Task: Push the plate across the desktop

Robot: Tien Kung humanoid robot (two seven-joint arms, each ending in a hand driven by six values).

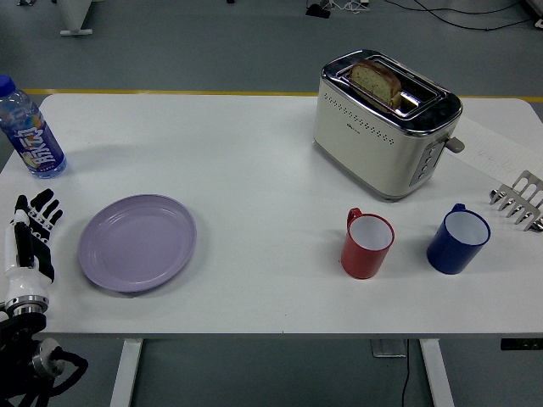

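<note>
The left robot hand [34,233] hovers open and empty just left of the lavender plate [137,242]. A hard or high push could send the plate skidding toward the red mug [366,245], or the fingers could ride over its rim.

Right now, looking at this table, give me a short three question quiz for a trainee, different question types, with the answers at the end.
1. True or false: the left hand is touching the purple plate.
2. Multiple choice: what sits in the toaster? A) nothing B) a slice of bread C) a fork
3. Fill in: the red mug stands to the ____ of the blue mug in the picture.

Key
1. False: the hand is at the table's left edge, fingers extended, with a gap to the plate.
2. B: a slice of bread sticks up from a slot.
3. Left.
</note>
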